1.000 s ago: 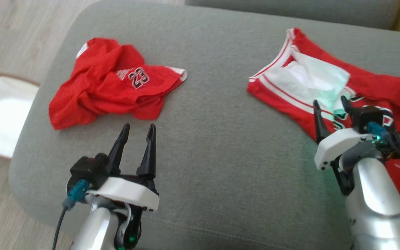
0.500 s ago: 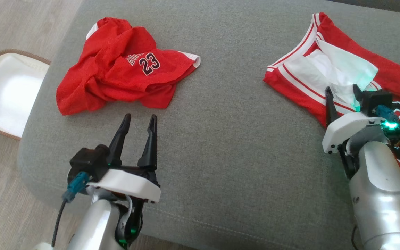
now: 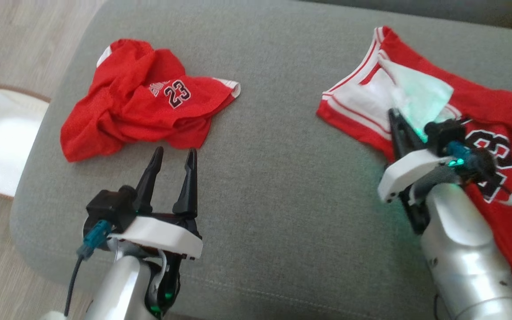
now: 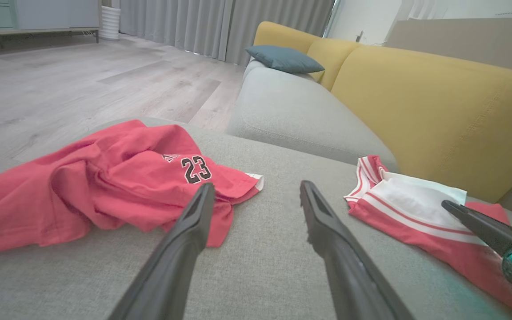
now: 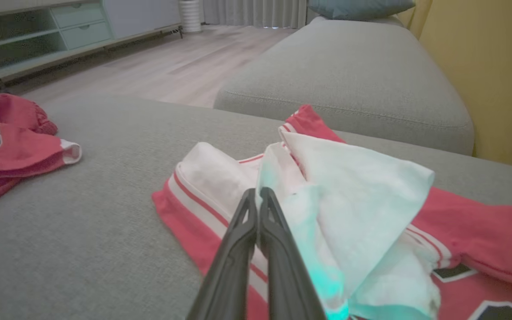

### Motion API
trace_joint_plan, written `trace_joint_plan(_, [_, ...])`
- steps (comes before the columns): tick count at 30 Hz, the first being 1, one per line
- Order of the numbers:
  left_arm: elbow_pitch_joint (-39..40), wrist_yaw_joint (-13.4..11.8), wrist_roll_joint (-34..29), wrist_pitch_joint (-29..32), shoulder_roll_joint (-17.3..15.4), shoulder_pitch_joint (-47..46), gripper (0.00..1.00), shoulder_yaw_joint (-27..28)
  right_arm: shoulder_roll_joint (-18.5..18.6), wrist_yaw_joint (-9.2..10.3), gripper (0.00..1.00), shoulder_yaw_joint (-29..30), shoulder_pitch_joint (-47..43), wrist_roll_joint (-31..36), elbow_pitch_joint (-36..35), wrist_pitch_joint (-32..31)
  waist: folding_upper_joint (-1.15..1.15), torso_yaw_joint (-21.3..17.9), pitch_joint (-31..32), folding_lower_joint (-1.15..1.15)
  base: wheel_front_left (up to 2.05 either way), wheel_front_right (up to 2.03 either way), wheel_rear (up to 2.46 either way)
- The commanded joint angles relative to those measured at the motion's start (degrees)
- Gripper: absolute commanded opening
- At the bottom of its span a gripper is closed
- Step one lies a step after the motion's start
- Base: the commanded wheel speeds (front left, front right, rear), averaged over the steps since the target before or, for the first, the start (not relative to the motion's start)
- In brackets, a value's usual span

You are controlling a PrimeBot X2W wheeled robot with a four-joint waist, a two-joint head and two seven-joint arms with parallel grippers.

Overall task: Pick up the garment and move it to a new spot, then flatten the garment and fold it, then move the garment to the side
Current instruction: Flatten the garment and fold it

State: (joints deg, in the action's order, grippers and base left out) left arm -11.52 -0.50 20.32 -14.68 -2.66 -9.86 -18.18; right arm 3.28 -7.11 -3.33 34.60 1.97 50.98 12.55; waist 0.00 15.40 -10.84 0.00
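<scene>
Right gripper [image 5: 257,192] went from spread fingers to fingers pressed together over the last second; head camera also shifted, so scene offsets between frames are not object motion. Left gripper [image 3: 174,152] unchanged, fingers parted wide, holding nothing.

Claw, right: closed, fingertips resting on the white lining [image 5: 362,191] of the jersey [image 3: 496,111], at the foot of a raised fold. Some of the lining is pinched between the tips.

Claw, left: hovers over bare grey cushion [image 3: 274,178], tips near the hem of the crumpled red shorts [image 3: 136,111], apart from them.

Jersey: lies on the cushion's right part, mostly flat. Long axis runs diagonally, from the striped trim end nearer the cushion's far middle out to the cushion's near right corner. Striped opening faces the cushion's centre.

Shorts: cushion's far left part, bunched, "23" face up.

Hidden or unclear: right forearm covers part of the jersey's black numeral; the jersey's near right end is cut by the head view's edge. Green glow from the wrist tints the lining.
</scene>
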Motion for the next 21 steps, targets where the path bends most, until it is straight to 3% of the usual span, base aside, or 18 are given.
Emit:
trace_joint_plan(1, [1.5,0.0,-0.3,-0.3,-0.2,-1.4,1.0,1.8,-0.4,-0.37,0.0,-3.3,-0.2,-2.1,-2.4,0.9,0.0,-0.7,1.2,0.0,0.0,0.0,0.0])
trace_joint_plan(7, [1.1,-0.1,-1.0,-0.3,-0.2,0.1,1.0,2.8,-0.4,-0.37,0.0,-18.5,-7.4,-11.1,-11.1,-0.2,0.0,-3.2,4.1,0.0,0.0,0.0,0.0])
trace_joint_plan(13, [1.4,-0.1,-1.5,-0.3,-0.2,1.6,1.0,3.6,-0.4,-0.37,0.0,-29.4,-14.9,-14.7,-19.0,-4.9,0.0,-6.0,5.9,0.0,0.0,0.0,0.0])
trace_joint_plan(14, [1.4,-0.1,-1.6,-0.3,-0.2,1.8,1.0,3.7,-0.4,-0.37,0.27,-30.8,-15.7,-15.0,-19.9,-5.5,0.0,-6.4,6.1,0.0,0.0,0.0,0.0])
trace_joint_plan(15, [1.5,0.0,-1.7,-0.3,-0.2,1.9,1.0,3.7,-0.4,-0.37,1.0,-32.1,-16.4,-15.4,-20.7,-6.0,0.0,-6.8,6.2,0.0,0.0,0.0,0.0])
trace_joint_plan(21, [1.6,0.1,-2.3,-0.3,-0.2,2.3,1.0,4.2,-0.4,-0.37,1.0,-33.8,-18.6,-17.3,-24.2,-6.4,0.0,-9.4,7.1,0.0,0.0,0.0,0.0])
